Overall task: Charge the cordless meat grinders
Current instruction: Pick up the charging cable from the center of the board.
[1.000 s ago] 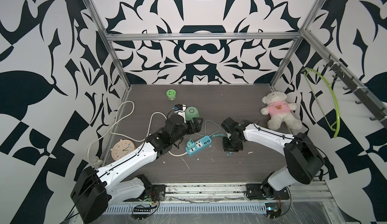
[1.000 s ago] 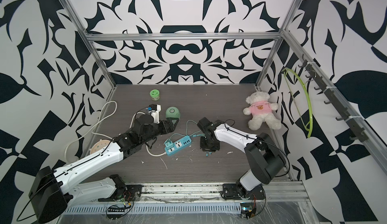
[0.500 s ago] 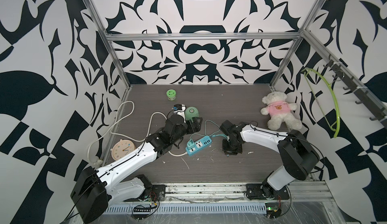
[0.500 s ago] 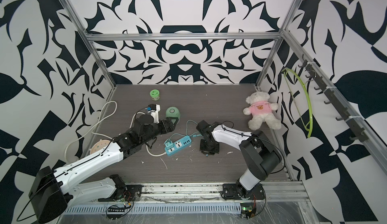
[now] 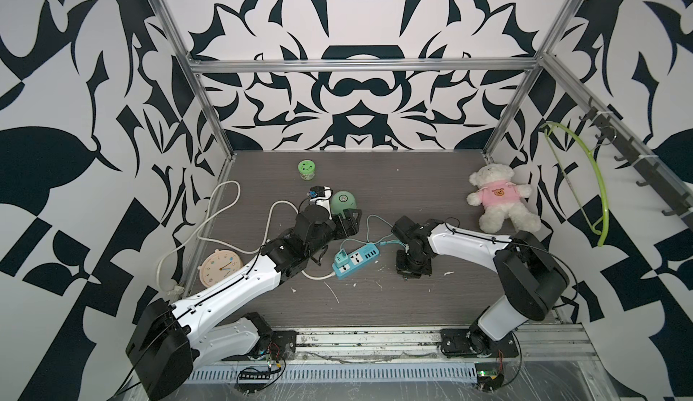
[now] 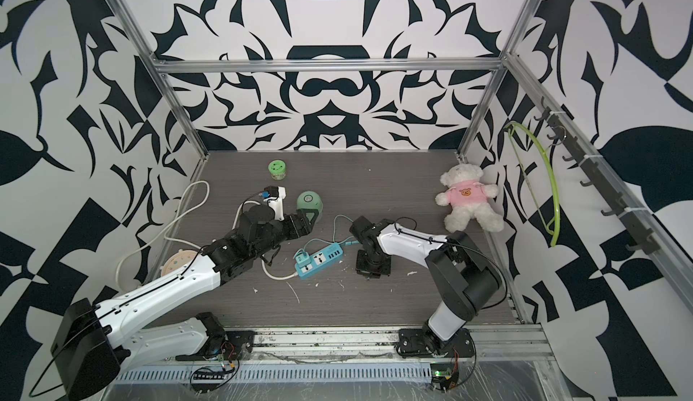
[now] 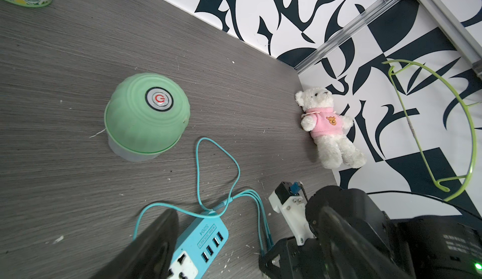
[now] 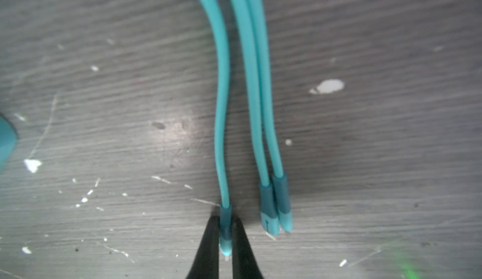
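The pale green domed cordless meat grinder [image 5: 343, 202] [image 6: 309, 202] [image 7: 147, 118] stands upright on the dark table, its silver-ringed button facing up. My left gripper [image 5: 344, 223] [image 6: 304, 223] [image 7: 245, 243] is open just in front of it, holding nothing. A blue power strip [image 5: 356, 258] [image 7: 200, 241] lies between the arms, with a teal charging cable [image 5: 369, 226] [image 7: 198, 160] looping from it and splitting into three leads. My right gripper [image 5: 412, 266] [image 6: 371, 266] [image 8: 225, 228] points down at the table, shut on one lead's plug [image 8: 225, 220]. The two other plugs [image 8: 276, 212] lie beside it.
A white teddy bear [image 5: 497, 200] in a pink shirt sits at the back right. A green jar [image 5: 306, 169] stands at the back, a round clock [image 5: 219, 266] lies at the left edge, a thick white cord [image 5: 225, 208] loops nearby. A green hanger [image 5: 596, 178] hangs on the right wall.
My right gripper has closed its fingers onto the teal plug and settled slightly lower and leftward. The left arm and the grinder have not moved.
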Controlling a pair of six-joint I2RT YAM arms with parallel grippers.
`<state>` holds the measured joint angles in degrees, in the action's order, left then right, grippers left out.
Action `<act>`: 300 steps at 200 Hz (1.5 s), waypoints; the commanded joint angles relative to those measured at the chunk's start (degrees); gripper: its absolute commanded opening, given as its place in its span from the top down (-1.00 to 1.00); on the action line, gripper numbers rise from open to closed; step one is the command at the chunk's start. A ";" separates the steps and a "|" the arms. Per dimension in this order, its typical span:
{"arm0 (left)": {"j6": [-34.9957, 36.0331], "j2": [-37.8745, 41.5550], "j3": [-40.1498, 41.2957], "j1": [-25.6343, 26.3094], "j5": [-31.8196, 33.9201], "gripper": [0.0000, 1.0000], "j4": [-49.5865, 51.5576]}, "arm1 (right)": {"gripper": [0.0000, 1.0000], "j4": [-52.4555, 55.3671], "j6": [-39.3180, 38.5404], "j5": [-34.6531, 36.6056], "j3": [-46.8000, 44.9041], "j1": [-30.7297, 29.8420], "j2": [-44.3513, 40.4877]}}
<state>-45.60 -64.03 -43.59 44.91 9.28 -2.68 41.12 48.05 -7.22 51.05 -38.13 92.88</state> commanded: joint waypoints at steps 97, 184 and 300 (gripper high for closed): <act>2.28 -3.56 -4.22 -0.26 -0.50 -0.77 -2.32 | 1.00 3.75 0.53 -0.17 2.03 3.07 -14.44; -36.92 -25.73 -25.14 0.00 -19.97 -0.76 12.61 | 1.00 2.39 -9.93 -7.64 6.30 6.88 -25.38; -44.36 -32.16 -29.18 2.56 -26.04 -0.31 11.41 | 1.00 0.96 -17.50 -14.85 12.83 6.93 -23.54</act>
<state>-88.86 -95.09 -72.07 47.29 -15.20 9.52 43.46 32.56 -19.86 60.82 -31.44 68.62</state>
